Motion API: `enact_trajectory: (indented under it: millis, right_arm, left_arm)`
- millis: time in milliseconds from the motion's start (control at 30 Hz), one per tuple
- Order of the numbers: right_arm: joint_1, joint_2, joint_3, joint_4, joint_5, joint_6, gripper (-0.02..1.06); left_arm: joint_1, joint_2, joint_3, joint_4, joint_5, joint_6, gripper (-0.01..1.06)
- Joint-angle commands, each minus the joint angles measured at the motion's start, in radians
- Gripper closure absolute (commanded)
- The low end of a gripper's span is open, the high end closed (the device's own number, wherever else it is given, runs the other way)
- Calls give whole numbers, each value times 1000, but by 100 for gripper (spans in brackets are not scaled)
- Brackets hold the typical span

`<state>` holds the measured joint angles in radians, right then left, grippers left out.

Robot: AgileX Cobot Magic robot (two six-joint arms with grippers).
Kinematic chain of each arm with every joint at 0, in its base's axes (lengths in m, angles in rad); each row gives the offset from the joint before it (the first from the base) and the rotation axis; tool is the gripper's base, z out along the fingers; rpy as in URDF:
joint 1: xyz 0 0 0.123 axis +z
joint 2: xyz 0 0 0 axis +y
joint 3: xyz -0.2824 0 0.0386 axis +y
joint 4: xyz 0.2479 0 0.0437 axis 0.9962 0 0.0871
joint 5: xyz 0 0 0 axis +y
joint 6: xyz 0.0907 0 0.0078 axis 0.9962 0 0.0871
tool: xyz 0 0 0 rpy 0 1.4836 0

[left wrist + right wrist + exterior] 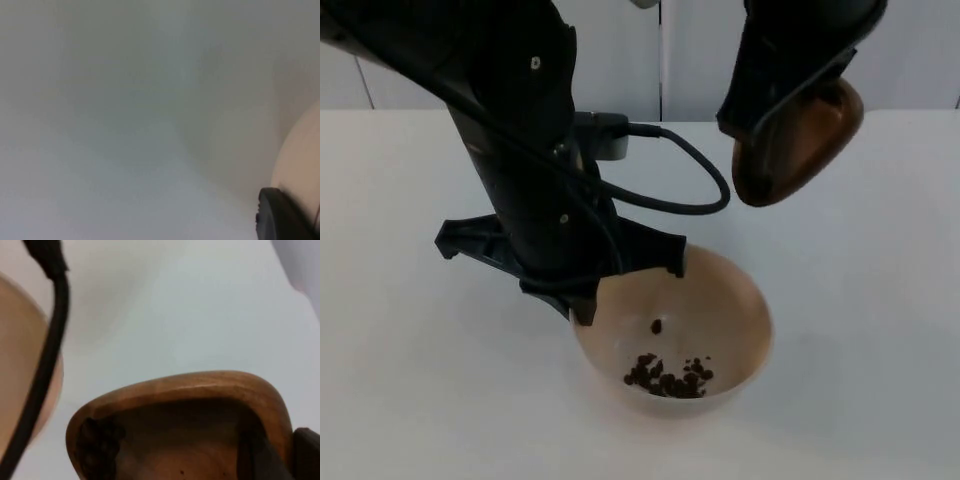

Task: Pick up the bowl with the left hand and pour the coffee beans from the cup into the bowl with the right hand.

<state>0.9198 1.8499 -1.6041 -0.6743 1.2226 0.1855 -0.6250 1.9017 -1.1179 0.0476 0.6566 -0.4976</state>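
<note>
Left gripper (620,290) clamps the rim of the bowl (730,300) — coffee beans (668,378) lie inside. Right gripper (790,110) grips the tilted wooden cup (800,145) above the table (420,400), beyond the bowl.

The bowl (720,300) is pale beige and round, tipped slightly, with a small heap of dark beans (668,378) at its bottom and one bean higher up. The brown wooden cup (800,145) hangs tilted above and behind the bowl, apart from it.

Top camera overlooks the table (410,400); wrist cameras (close-up) share its bowl (735,300).
</note>
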Motion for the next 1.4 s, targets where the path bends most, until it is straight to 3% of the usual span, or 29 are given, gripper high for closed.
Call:
enact_trajectory:
  millis: [0,67,133,300,567,800,933,1100,1367]
  right_arm:
    - [-24,-27,2,55,-2,-15,105]
    - [-32,-32,2,81,-9,-23,105]
    - [-68,-51,2,175,-46,-44,105]
    - [-110,-62,2,213,-46,-62,105]
    - [-206,-62,2,441,-97,-159,105]
    - [-249,-62,2,494,-101,-195,105]
    - [-292,-62,2,599,-105,-260,105]
    - [-320,-62,2,655,-126,-276,105]
    - [-320,-59,12,652,-155,-283,105]
  left_arm:
    - [-3,-3,-3,-8,-10,-8,105]
    - [-3,-3,-3,-8,-10,-8,105]
    - [-3,-3,-3,-8,-10,-8,105]
    - [-3,-3,-3,-8,-10,-8,105]
    - [-3,-3,-3,-8,-10,-8,105]
    - [-3,-3,-3,-8,-10,-8,105]
    - [-3,-3,-3,-10,-10,-8,105]
    - [-3,-3,-3,-12,-7,-8,105]
    - [-3,-3,-3,-6,-6,-8,105]
